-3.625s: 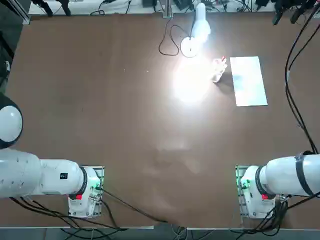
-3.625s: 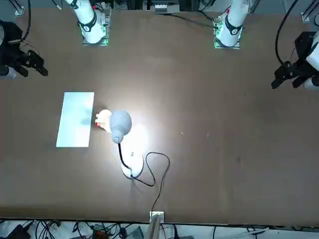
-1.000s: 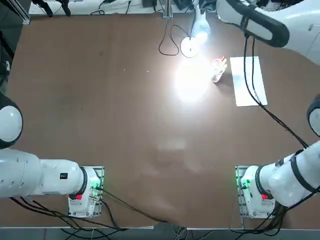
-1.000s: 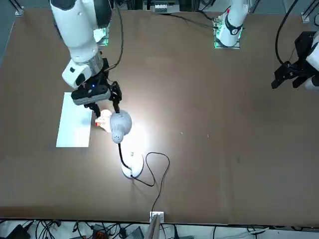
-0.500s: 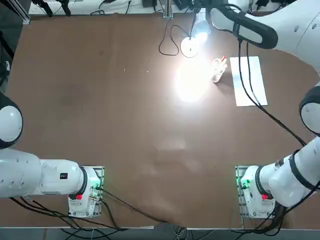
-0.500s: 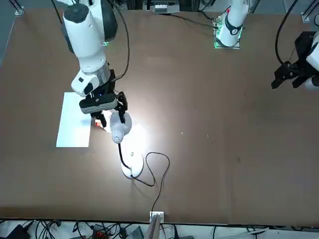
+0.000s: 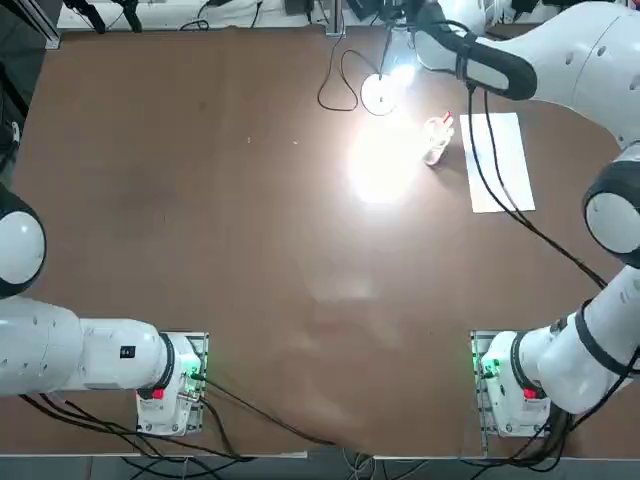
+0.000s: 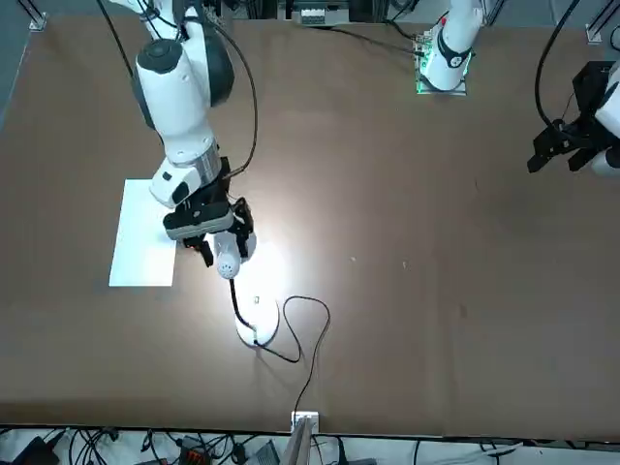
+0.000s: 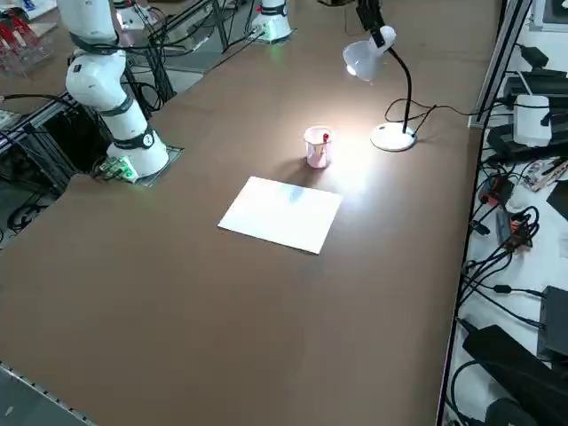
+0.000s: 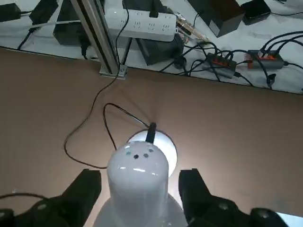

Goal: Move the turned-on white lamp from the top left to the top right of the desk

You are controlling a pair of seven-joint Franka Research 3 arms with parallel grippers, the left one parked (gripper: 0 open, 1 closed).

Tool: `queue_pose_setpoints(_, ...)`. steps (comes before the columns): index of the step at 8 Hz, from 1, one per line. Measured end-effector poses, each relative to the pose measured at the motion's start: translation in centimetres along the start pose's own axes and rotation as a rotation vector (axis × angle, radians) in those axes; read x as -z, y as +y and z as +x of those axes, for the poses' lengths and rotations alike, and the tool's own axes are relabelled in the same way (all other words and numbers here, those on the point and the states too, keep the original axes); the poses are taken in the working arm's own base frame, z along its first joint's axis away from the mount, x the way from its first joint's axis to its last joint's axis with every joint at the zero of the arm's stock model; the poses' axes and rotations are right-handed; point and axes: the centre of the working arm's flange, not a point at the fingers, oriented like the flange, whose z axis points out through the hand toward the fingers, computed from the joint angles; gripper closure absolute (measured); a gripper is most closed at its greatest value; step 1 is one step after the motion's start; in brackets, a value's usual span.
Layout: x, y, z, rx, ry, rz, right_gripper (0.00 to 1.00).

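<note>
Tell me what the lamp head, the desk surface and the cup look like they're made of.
Lamp head: smooth white plastic, probably, with a soft sheen and small vent holes. Desk: matte brown, laminate or similar; the light pool spreads without glare. Cup: clear plastic or glass, contents showing through.

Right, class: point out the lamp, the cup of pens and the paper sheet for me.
lamp (image 9: 392,136), right side view, on its round base.
cup of pens (image 9: 317,148), right side view, on the cup's clear wall.
paper sheet (image 7: 496,160), top view, on the sheet's middle.
</note>
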Motion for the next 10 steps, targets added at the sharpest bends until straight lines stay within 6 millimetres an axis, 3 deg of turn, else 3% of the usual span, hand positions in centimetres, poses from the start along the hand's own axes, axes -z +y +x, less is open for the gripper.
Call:
queue_pose_setpoints(4,-1.41,-0.05,-0.17,-0.002,0.011,0.002,0.06)
queue_pose_setpoints(5,-1.31,-0.17,-0.13,-0.024,0.014,0.005,0.25)
queue_pose_setpoints(6,-1.29,-0.28,-0.15,-0.039,0.016,0.004,0.28)
queue_pose_setpoints(10,-1.16,-0.10,0.08,-0.072,0.020,0.004,0.28)
